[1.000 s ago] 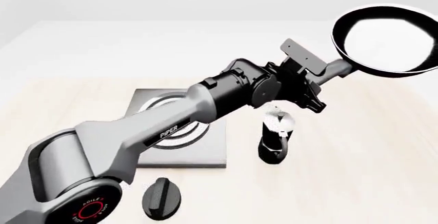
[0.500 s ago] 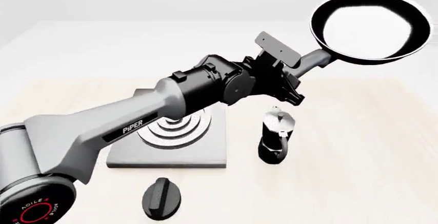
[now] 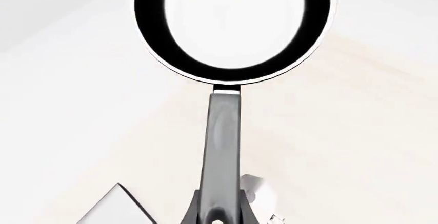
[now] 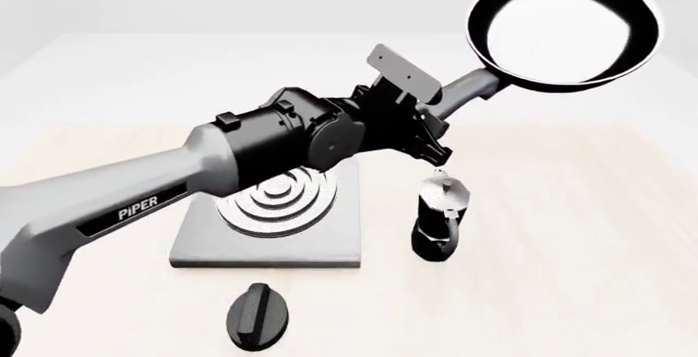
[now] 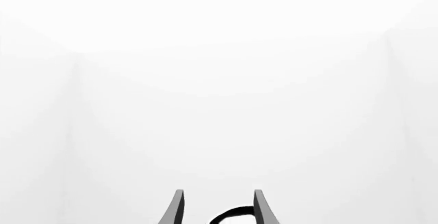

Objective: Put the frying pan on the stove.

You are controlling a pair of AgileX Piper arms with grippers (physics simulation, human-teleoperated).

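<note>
1. Above the far right part of the table (image 4: 610,234), the frying pan (image 4: 564,30) is hanging in the air, well apart from the wood-toned surface, its round black rim ringing a glossy pale inside.
2. Its long dark grey handle (image 4: 472,91) is running down and left into the left gripper (image 4: 431,124), which is pinching the handle near its end; the grip point itself is hidden behind the gripper's black body in the front view.
3. From the left wrist view the pan (image 3: 233,24) is being cut off by the frame edge, and the slotted end of the handle (image 3: 222,147) is barely showing at the border.
4. Lying flat on the table, the stove (image 4: 316,238) is showing as a square grey slab with concentric silver rings, its far left part covered by the left arm (image 4: 218,169).
5. Just beside the stove's right edge, a black and silver moka pot (image 4: 439,216) is standing upright.
6. Near the front edge, a small black oval control knob with a raised ridge is lying apart from the stove.
7. Seen only from its own wrist view, the right gripper (image 5: 217,208) is pointing at blank pale space, fingers spread with a gap between them; a thin black curve between them is too little to identify.
</note>
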